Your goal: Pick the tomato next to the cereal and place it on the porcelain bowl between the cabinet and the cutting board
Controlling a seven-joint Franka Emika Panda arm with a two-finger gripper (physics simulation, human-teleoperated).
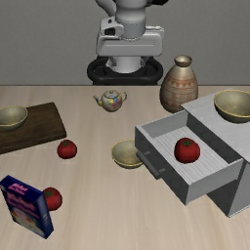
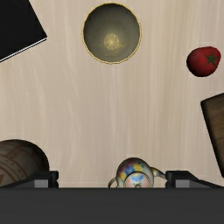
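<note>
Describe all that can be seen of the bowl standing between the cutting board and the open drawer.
The bowl is round, grey-olive inside with an olive-gold rim, glossy like glazed porcelain. It stands upright and empty on the wooden table, near the open drawer but apart from it; only the table touches it.

Light: bright, even, from above.
Shadows: soft and small, close under the box [image 1: 26, 204] on the table [image 1: 98, 181].
Glare: faint sheen inside the bowl [image 2: 111, 34]; bright glints on the teapot [image 2: 136, 173].
Drawer [image 1: 200, 168]: inner walls shaded grey.

Tomato [image 1: 52, 198] beside cereal box [image 1: 26, 205] — bowl [image 1: 126, 153] apart (by cabinet [image 1: 200, 110])
</note>
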